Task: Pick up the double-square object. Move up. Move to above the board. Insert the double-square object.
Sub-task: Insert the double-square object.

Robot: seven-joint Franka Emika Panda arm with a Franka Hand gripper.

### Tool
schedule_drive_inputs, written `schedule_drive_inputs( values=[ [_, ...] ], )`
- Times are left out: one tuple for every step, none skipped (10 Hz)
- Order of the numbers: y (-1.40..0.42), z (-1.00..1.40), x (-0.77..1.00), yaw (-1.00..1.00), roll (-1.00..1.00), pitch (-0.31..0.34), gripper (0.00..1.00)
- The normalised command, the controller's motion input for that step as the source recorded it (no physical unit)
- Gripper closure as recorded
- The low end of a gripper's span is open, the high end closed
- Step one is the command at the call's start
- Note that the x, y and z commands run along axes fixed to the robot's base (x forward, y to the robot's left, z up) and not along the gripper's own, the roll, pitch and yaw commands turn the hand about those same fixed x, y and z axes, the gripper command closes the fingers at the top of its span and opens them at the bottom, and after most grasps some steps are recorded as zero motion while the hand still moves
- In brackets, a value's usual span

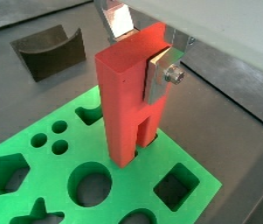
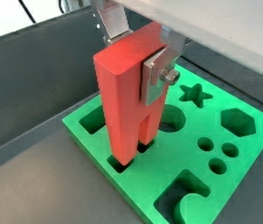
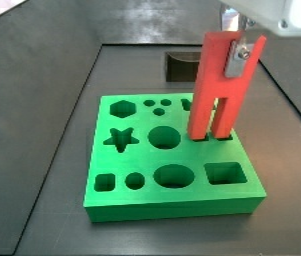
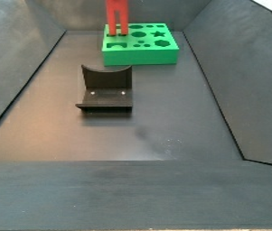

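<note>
Clamped between the silver fingers [image 1: 161, 73] of the gripper [image 2: 134, 51], the double-square object [image 1: 128, 96] stands upright, its upper part pinched from both sides and its lower end just above a cut-out at the edge of the board [image 3: 129, 196]. Beyond the green slab, a dark grey notched block [image 4: 104, 88] sits apart on the floor.

**What I cannot see**

My gripper [image 1: 143, 54] is cropped by the frame edge in both wrist views, and one finger sits behind the double-square object [image 1: 131, 96]. In a side view, the double-square object [image 4: 117, 15] runs off the frame's top, gripper unseen. Its lower end is visible just above the board [image 2: 245, 144]. The fixture [image 1: 46, 50] is partly cropped.
</note>
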Motion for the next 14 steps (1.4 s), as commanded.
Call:
schedule_drive_inputs(
  values=[
    [0.0, -0.08, 0.0, 0.0, 0.02, 0.0, 1.0],
    [0.0, -0.11, 0.11, -0.03, 0.04, 0.0, 1.0],
    [0.0, -0.15, 0.23, -0.04, 0.06, 0.0, 1.0],
    [0.0, -0.14, 0.37, -0.06, 0.06, 0.0, 1.0],
    [-0.01, -0.17, 0.43, -0.06, 0.08, 0.0, 1.0],
    [-0.01, -0.23, 0.41, -0.05, 0.1, 0.0, 1.0],
    [-0.01, -0.27, 0.34, -0.07, 0.14, 0.0, 1.0],
    [0.0, -0.42, 0.09, -0.1, 0.19, 0.0, 1.0],
    [-0.01, -0.55, 0.0, -0.13, 0.23, -0.043, 1.0],
    [-0.04, -0.65, 0.0, -0.13, 0.27, -0.081, 1.0],
    [-0.05, -0.71, 0.01, -0.11, 0.27, -0.094, 1.0],
    [0.0, 0.0, 0.12, 0.01, 0.0, 0.0, 1.0],
    [0.0, 0.0, 0.0, 0.0, 0.0, 0.029, 1.0],
    [0.0, 0.0, 0.0, 0.0, 0.0, 0.0, 1.0]
  ],
)
